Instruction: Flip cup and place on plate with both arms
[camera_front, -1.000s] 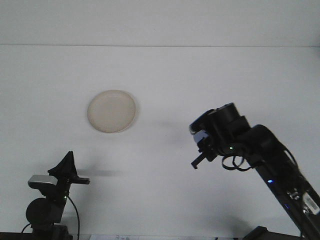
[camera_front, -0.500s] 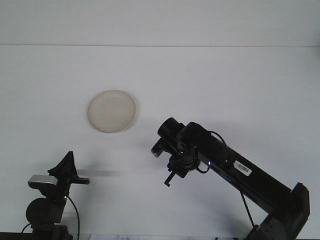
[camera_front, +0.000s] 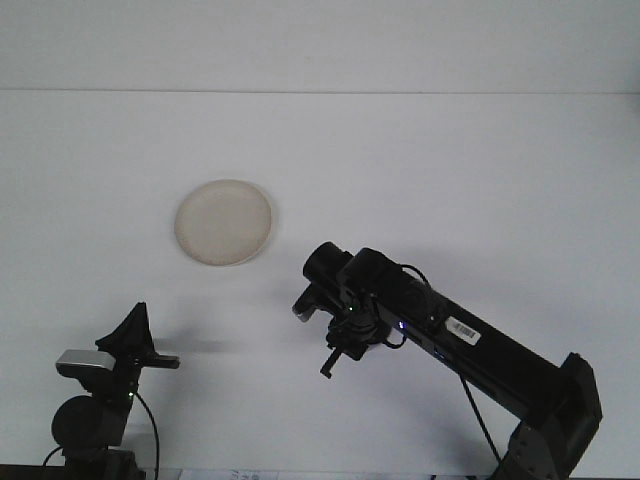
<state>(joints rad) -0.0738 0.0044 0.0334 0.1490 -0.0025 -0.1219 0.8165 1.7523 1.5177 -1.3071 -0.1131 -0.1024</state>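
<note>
**Right arm swings in toward the plate, no cup in sight**

We see the right gripper (camera_front: 330, 355) stretched low over the white table (camera_front: 450, 180), now further left than a second ago, when it was raised off to the right. The plate (camera_front: 223, 222) lies up and to the left of it, near but apart. We cannot tell its finger state. The left gripper (camera_front: 135, 335) sits parked far left, closed. We find no cup anywhere, so we judge the flip has not begun
</note>
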